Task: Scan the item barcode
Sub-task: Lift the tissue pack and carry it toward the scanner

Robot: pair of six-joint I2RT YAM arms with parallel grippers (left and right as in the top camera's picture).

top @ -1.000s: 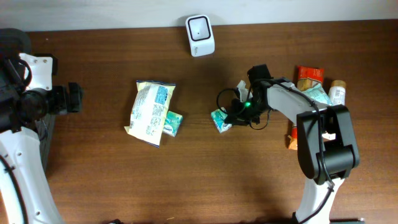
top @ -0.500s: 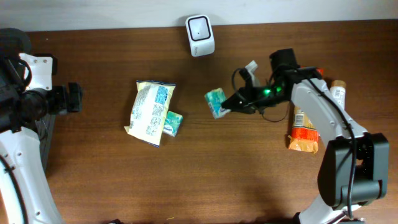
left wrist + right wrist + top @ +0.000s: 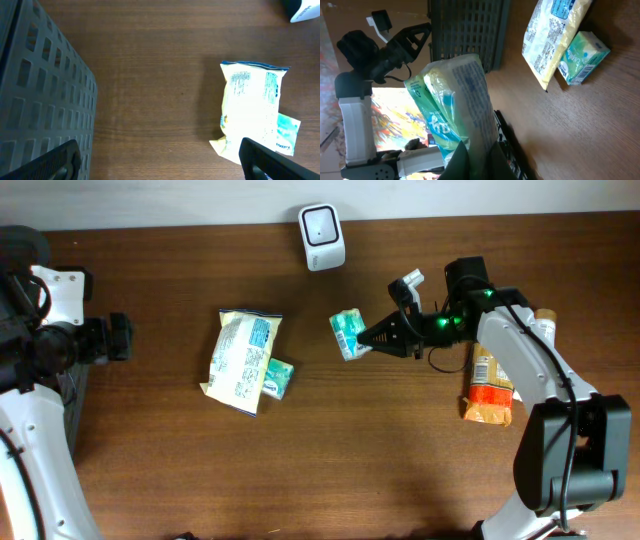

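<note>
A small green and teal packet hangs above the table, just below and right of the white scanner. My right gripper is shut on the packet's right end. In the right wrist view the packet stands up from the pinched jaws of that gripper, printed side in view. My left gripper waits at the far left and is open, with only bare table between its fingers. A barcode shows on the small teal box in the right wrist view.
A yellow snack bag and a small teal box lie left of centre. More snacks, among them an orange pack, sit at the right. A grey basket stands beside the left gripper.
The right gripper has lifted the green packet off the table and carried it up toward the scanner. The left arm has not moved.
</note>
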